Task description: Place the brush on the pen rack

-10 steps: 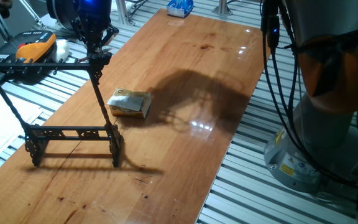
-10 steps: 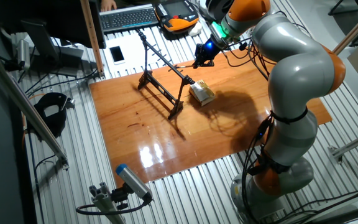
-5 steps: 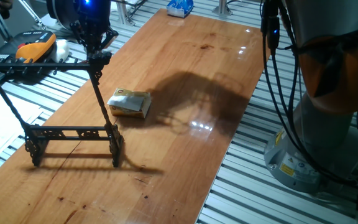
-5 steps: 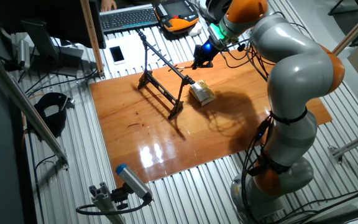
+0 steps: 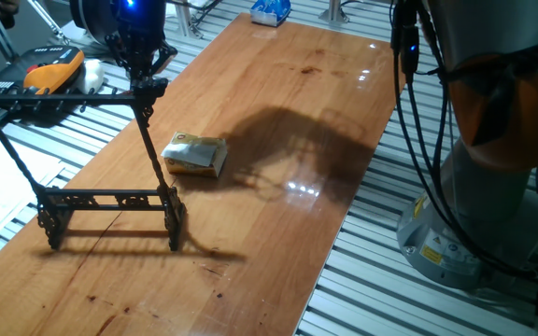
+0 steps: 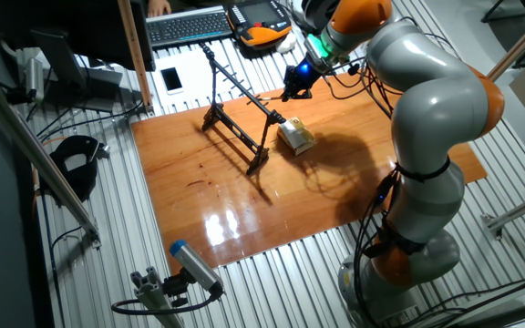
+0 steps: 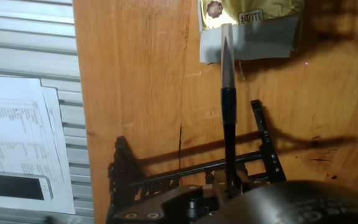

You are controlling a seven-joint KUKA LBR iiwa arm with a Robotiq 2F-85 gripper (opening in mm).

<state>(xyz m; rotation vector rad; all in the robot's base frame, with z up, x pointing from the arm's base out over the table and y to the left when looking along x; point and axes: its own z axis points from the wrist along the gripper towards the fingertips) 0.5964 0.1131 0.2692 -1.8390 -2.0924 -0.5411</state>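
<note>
One brush (image 7: 227, 81) in end effector (image 7: 229, 180), above pen rack (image 7: 191, 168)

A grey-and-orange robot arm (image 6: 431, 137) reaches across a wooden table (image 6: 244, 205), its gripper (image 6: 297, 84) poised beside the top bar of a black pen rack (image 6: 240, 114) near the table's far edge. The gripper's fingers are nearly closed, holding a brush. A yellowish block (image 6: 296, 137) lies on the table just beside the rack's near end. Beyond the table sit a keyboard (image 6: 190, 25), an orange-and-black handset (image 6: 261, 20) and a phone (image 6: 171, 79). The arm's shadow falls across the wood.
</note>
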